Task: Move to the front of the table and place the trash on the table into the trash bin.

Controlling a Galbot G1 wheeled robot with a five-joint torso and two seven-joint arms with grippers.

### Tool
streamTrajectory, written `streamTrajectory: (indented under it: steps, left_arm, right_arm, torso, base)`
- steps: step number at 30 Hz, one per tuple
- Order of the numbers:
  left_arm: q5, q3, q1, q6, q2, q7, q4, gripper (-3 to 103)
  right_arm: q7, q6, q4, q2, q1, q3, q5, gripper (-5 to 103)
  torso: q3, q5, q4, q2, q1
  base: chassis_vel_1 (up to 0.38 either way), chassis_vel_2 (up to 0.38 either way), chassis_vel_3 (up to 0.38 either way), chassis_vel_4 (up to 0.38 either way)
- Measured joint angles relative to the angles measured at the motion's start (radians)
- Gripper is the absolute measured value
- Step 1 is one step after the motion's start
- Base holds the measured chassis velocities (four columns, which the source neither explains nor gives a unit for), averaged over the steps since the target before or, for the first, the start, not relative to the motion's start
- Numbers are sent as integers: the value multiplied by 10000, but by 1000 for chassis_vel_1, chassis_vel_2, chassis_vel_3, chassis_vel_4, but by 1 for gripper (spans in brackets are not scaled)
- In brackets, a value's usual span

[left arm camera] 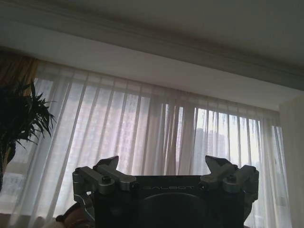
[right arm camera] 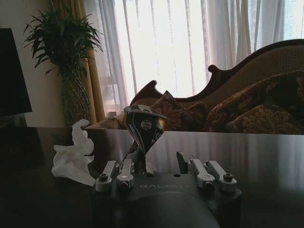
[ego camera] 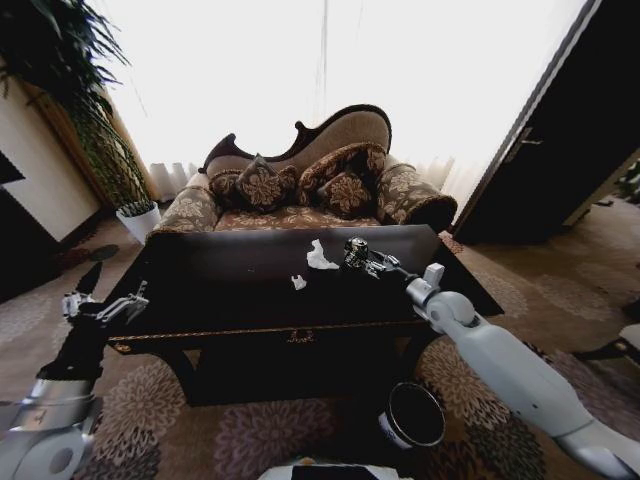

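On table, right hand closing around crushed can; left hand released, raised beside table.

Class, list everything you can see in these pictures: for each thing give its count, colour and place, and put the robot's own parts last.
table: one, dark glossy with gold trim, in front of the robot.
paper scraps: two, white, on the table top, one larger behind a smaller one.
can: one, crushed, dark and shiny, on the table beside the larger scrap.
trash bin: one, black, on the carpet by the table's front right corner.
sofa: one, brown patterned with cushions, behind the table.
plant pot: one, white, left of the sofa.
left gripper: open, raised off the table's left end.
right gripper: closing, at the can.
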Motion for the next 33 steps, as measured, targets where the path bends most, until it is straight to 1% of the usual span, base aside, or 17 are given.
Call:
streamTrajectory:
  steps: [1, 3, 4, 5, 6, 8, 9, 12, 13, 17, 21, 22, 27, 28, 31, 32, 33]
  left_arm:
    - [-35, -20, -10, 4, 27, -35, 1, 100]
    - [-73, -97, -28, 12, 113, -67, 51, 100]
    - [-73, -97, -28, 12, 113, -67, 51, 100]
    - [-75, -105, -31, 13, 122, -72, 60, 100]
    - [-80, -109, -35, 14, 123, -75, 66, 100]
    - [-84, -102, -53, 17, 124, -79, 72, 100]
    - [-84, -102, -53, 17, 124, -79, 72, 100]
    - [-85, -65, -98, 18, 130, -80, 105, 100]
    - [-85, -56, -113, 18, 140, -80, 122, 100]
    - [-85, -19, -154, 19, 156, -82, 160, 100]
    - [-85, 85, -292, 29, 218, -116, 243, 100]
    - [-85, 85, -292, 29, 218, -116, 243, 100]
    - [-85, 420, -722, 80, 375, -220, 544, 100]
    - [-85, 420, -722, 80, 375, -220, 544, 100]
    - [-19, 650, -955, 190, 449, -382, 702, 100]
    - [31, 726, -1050, 265, 475, -493, 770, 100]
    - [31, 726, -1050, 265, 475, -493, 770, 100]
  right_arm:
    - [-5, 4, 0, -10, -9, 13, 0, 44]
    - [-17, 15, 0, -47, -33, 69, 3, 33]
    - [-17, 15, 0, -47, -33, 69, 3, 33]
    - [-19, 19, 1, -52, -40, 80, 5, 28]
    - [-22, 28, 11, -56, -60, 93, 8, 28]
    - [-34, 67, 80, -55, -134, 116, 13, 18]
    - [-34, 67, 80, -55, -134, 116, 13, 18]
    - [-61, 118, 172, -48, -242, 164, 17, 3]
    - [-81, 134, 189, -53, -269, 182, 17, 1]
    - [-136, 209, 225, -83, -381, 289, 22, 0]
    - [-208, 354, 600, -60, -1051, 947, 50, 0]
    - [-208, 354, 600, -60, -1051, 947, 50, 0]
    - [-378, 420, 1799, 92, -2902, 3476, -10, 0]
    - [-378, 420, 1799, 92, -2902, 3476, -10, 0]
    - [-434, 418, 2382, 217, -4097, 4755, -178, 0]
    - [-487, 443, 2648, 296, -4722, 5310, -318, 0]
    - [-487, 443, 2648, 296, -4722, 5310, -318, 0]
  torso:
    - [0, 0, 0, 0, 0]
    - [0, 0, 0, 0, 0]
    - [0, 0, 0, 0, 0]
    - [0, 0, 0, 0, 0]
    - [0, 0, 1, 0, 0]
    - [0, 0, 1, 0, 0]
    - [0, 0, 1, 0, 0]
    - [0, 0, 0, 0, 0]
    - [0, 1, 0, 0, 0]
    - [0, 0, 1, 0, 0]
    - [0, 0, 3, 0, 0]
    - [0, 0, 3, 0, 0]
    - [-1, -1, 1, 0, 0]
    - [-1, -1, 1, 0, 0]
    - [-1, -2, 1, 0, 0]
    - [-1, 2, 0, 0, -1]
    - [-1, 2, 0, 0, -1]
  base:
    - [0, 0, 0, 0]
    - [0, 0, 0, 0]
    - [0, 0, 0, 0]
    - [0, 0, 0, 0]
    - [0, 0, 0, 0]
    - [0, 0, 0, 0]
    - [0, 0, 0, 0]
    - [0, 0, 0, 0]
    - [0, 0, 0, 0]
    - [0, 0, 0, 0]
    - [0, 0, 0, 0]
    - [0, 0, 0, 0]
    - [0, 0, 0, 0]
    - [0, 0, 0, 0]
    - [0, 0, 0, 0]
    - [0, 0, 0, 0]
    - [0, 0, 0, 0]
